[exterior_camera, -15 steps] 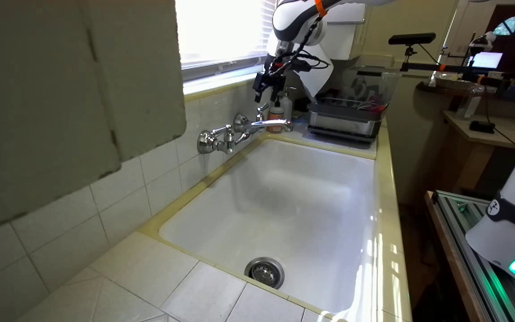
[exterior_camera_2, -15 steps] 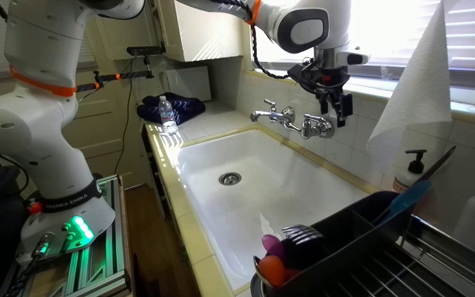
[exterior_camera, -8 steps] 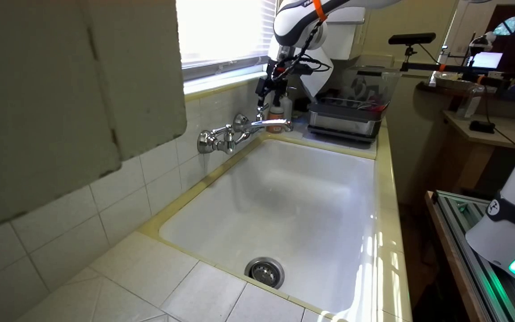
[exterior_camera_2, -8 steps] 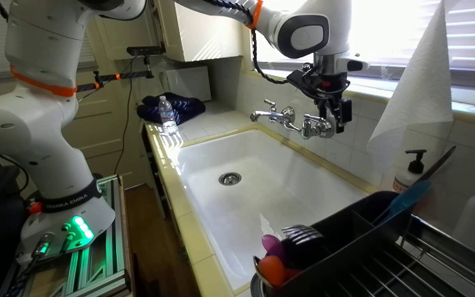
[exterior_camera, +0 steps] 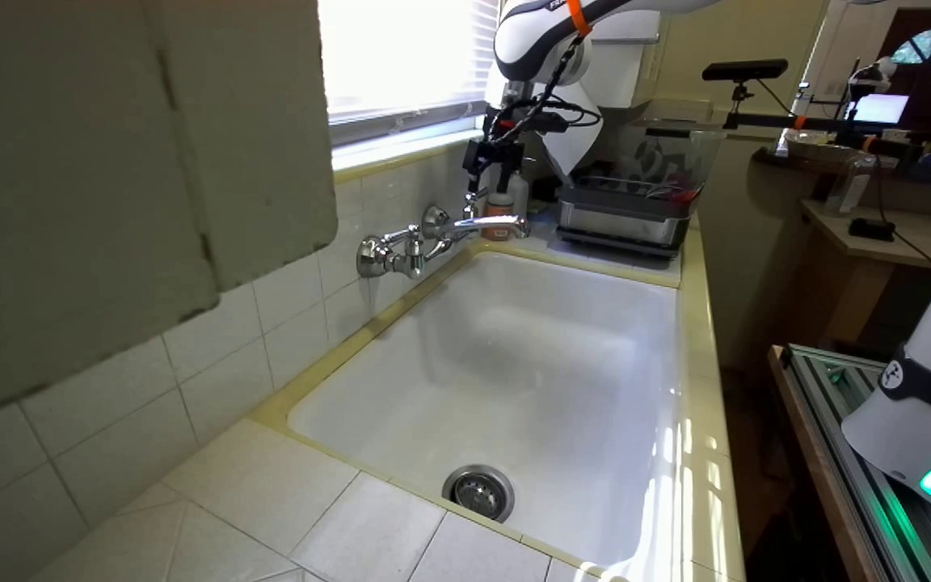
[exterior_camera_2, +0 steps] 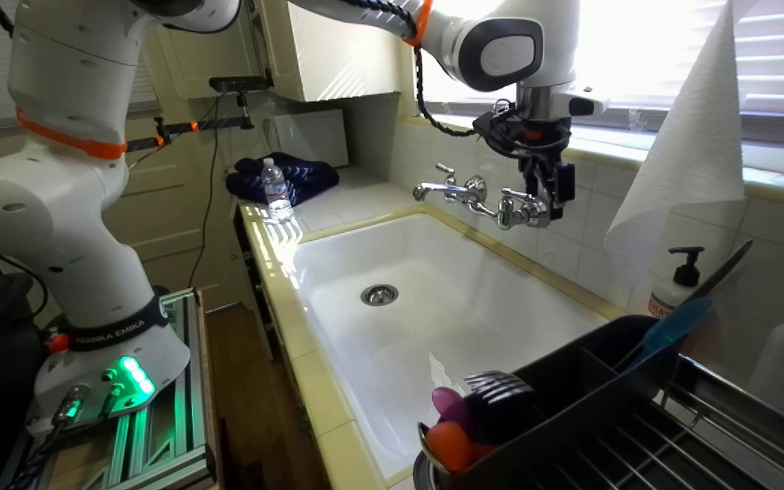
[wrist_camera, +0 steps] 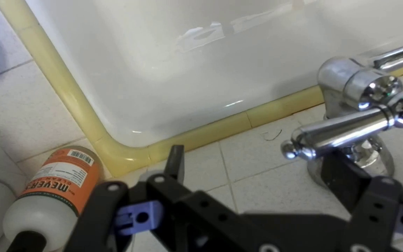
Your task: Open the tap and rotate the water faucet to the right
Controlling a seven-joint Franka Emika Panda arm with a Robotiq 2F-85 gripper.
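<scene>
A chrome valve handle beside my gripper shows in both exterior views (exterior_camera: 475,196) (exterior_camera_2: 516,195) and the wrist view (wrist_camera: 345,128). A second chrome handle is on the far valve (exterior_camera: 398,236) (exterior_camera_2: 444,167). No reddish-orange mark can be made out, so which is the tap is uncertain. The water faucet (exterior_camera: 490,222) (exterior_camera_2: 438,190), a slim chrome spout, reaches over the basin between them. My gripper (exterior_camera: 489,186) (exterior_camera_2: 546,201) (wrist_camera: 255,161) is open and points down. In the wrist view its right finger passes behind the near handle; contact cannot be told.
An orange-labelled soap bottle (exterior_camera: 497,233) (wrist_camera: 63,171) stands by the basin corner. The white basin (exterior_camera_2: 446,327) has a yellow rim (wrist_camera: 201,136). A dish rack (exterior_camera_2: 610,381) and hanging paper towel (exterior_camera_2: 688,136) stand near the arm. The tiled wall and window sill (exterior_camera_2: 610,151) are behind.
My gripper has come down slightly and shifted a little sideways beside the near handle. The handles and spout have not visibly moved.
</scene>
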